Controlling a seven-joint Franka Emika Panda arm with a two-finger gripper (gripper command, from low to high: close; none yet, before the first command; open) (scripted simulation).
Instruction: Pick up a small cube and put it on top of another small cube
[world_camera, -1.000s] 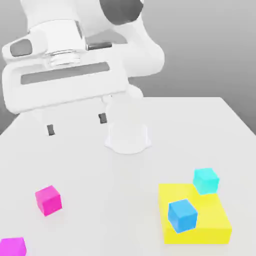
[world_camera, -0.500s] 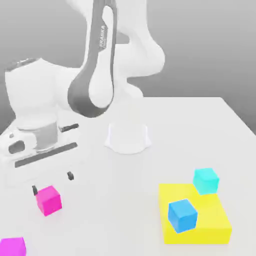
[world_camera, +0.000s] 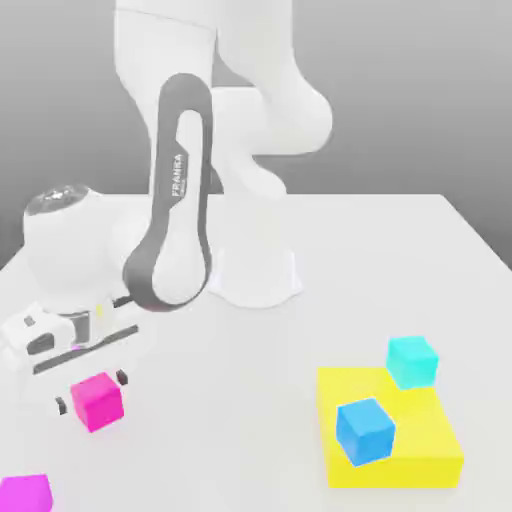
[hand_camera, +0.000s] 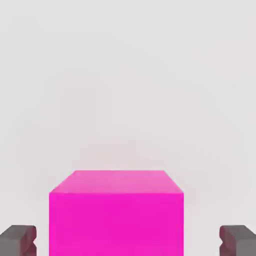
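Exterior view: pink cube (world_camera: 98, 401), on the table (world_camera: 250, 400) toward the view's left, between the spread jaws of the gripper (world_camera: 92, 391); violet cube (world_camera: 25, 494) nearby; blue cube (world_camera: 365, 431) and cyan cube (world_camera: 412, 362) at a yellow block (world_camera: 395, 470), well apart. Hand view: pink cube, lay between the open fingertips (hand_camera: 20, 240), gaps showed either side.

Finished in smooth white along the arm (world_camera: 265, 115), with rounded, bulging joints. Edged in dark grey around the long link (world_camera: 180, 265) left of centre in the exterior view, with FRANKA lettered in white on the dark part. Capped in mottled grey above the wrist (world_camera: 68, 245). Striped with a long dark slot across the white gripper (world_camera: 91, 391), tipped with small dark grey fingertips (hand_camera: 20, 242).
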